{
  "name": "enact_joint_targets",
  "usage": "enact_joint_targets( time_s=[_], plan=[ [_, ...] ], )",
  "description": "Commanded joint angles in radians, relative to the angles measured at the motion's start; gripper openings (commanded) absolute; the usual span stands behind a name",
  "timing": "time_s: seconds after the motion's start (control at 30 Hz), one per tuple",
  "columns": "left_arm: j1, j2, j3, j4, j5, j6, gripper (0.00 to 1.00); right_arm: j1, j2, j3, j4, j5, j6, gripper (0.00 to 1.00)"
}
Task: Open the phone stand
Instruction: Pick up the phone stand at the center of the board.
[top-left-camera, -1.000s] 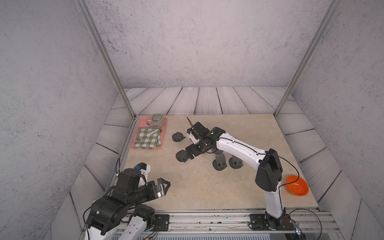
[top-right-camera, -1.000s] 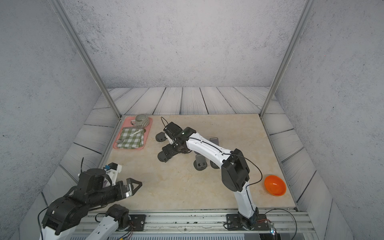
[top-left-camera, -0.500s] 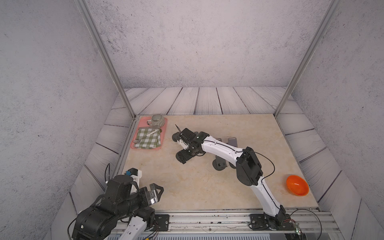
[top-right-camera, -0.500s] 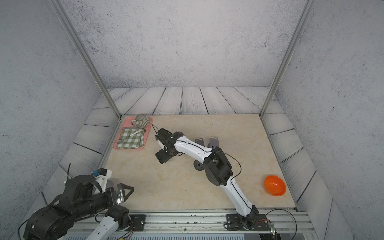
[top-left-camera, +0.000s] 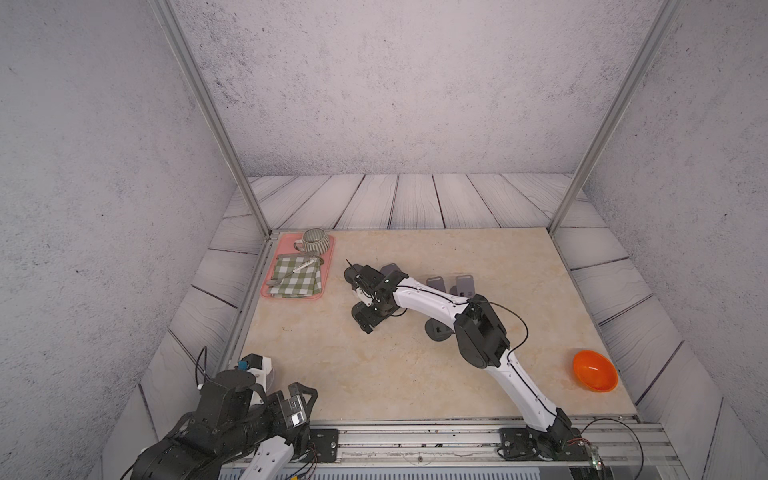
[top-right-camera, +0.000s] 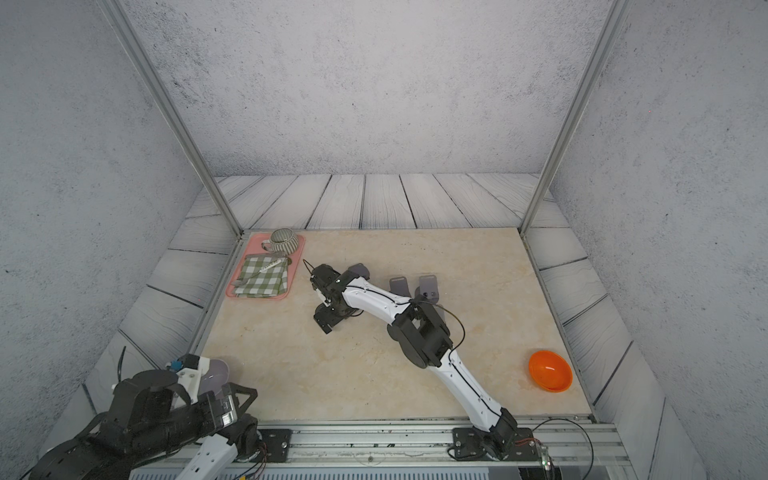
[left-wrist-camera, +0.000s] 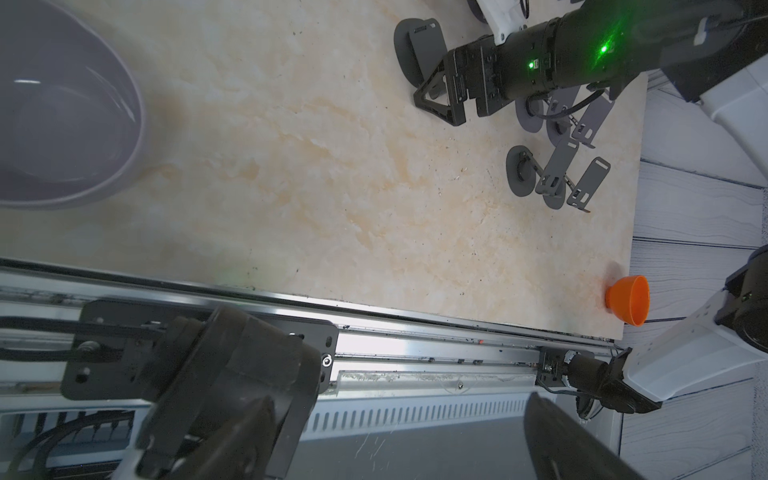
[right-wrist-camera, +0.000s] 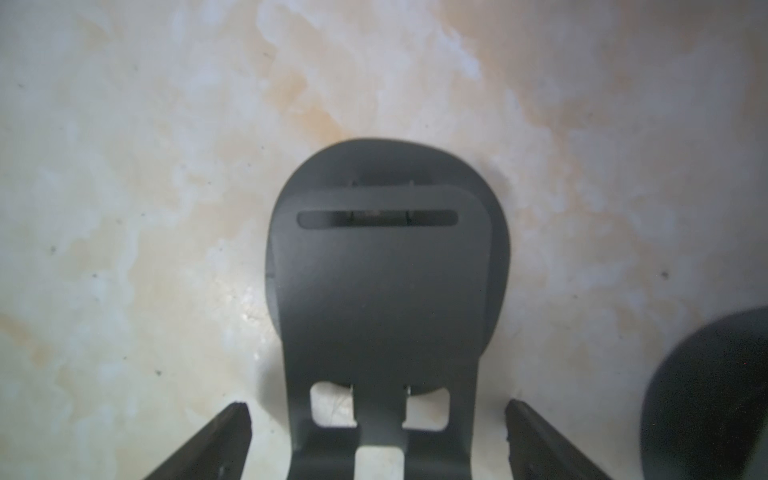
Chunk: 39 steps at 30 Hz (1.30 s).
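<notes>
Right claw (right-wrist-camera: 378, 409) had swung toward 9 o'clock, spread astride the folded phone stand (right-wrist-camera: 382, 266), grip not yet made. Left claw (top-left-camera: 301, 401) spread, withdrawn to 7 o'clock.

Right gripper (right-wrist-camera: 377, 409) outstretched, jaws wide; left gripper (top-left-camera: 302, 401) near its base, jaws wide.

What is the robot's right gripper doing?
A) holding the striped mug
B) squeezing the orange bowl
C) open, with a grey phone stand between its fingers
C: in the right wrist view the right gripper has its fingertips apart, either side of the grey phone stand, with gaps showing.
</notes>
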Motion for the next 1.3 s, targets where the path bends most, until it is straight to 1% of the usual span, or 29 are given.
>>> enact_joint_targets(
  time_s=[0.0, 0.07, 0.23, 0.33, 0.43, 0.57, 0.8, 1.03, 1.27],
  plan=[
    [0.004, -0.025, 0.01, -0.056, -0.016, -0.019, 0.98, 0.002, 0.032, 0.043, -0.025, 0.025, -0.024, 0.92],
    [0.005, -0.029, 0.011, -0.064, -0.017, -0.023, 0.98, 0.003, 0.041, 0.045, -0.027, 0.027, -0.026, 0.87],
    [0.005, -0.029, 0.023, -0.074, -0.022, -0.026, 0.98, 0.004, 0.036, 0.023, -0.019, 0.026, -0.029, 0.66],
    [0.005, -0.028, 0.022, -0.072, -0.024, -0.029, 0.98, 0.002, 0.021, 0.001, -0.014, 0.03, -0.026, 0.57],
    [0.005, -0.025, 0.016, -0.052, -0.018, -0.034, 0.98, 0.004, -0.013, -0.032, -0.004, 0.029, -0.02, 0.52],
    [0.005, 0.001, 0.012, -0.015, -0.011, -0.02, 0.98, 0.004, -0.075, -0.081, 0.003, 0.028, -0.007, 0.5],
    [0.005, 0.092, 0.004, 0.087, 0.008, 0.048, 0.98, 0.004, -0.212, -0.19, 0.008, 0.007, 0.033, 0.5],
    [0.005, 0.197, -0.06, 0.297, 0.082, 0.096, 0.98, 0.004, -0.353, -0.307, -0.004, -0.036, 0.091, 0.5],
    [0.005, 0.298, -0.139, 0.513, 0.162, 0.11, 0.98, 0.004, -0.492, -0.387, -0.012, -0.051, 0.158, 0.5]
  ],
)
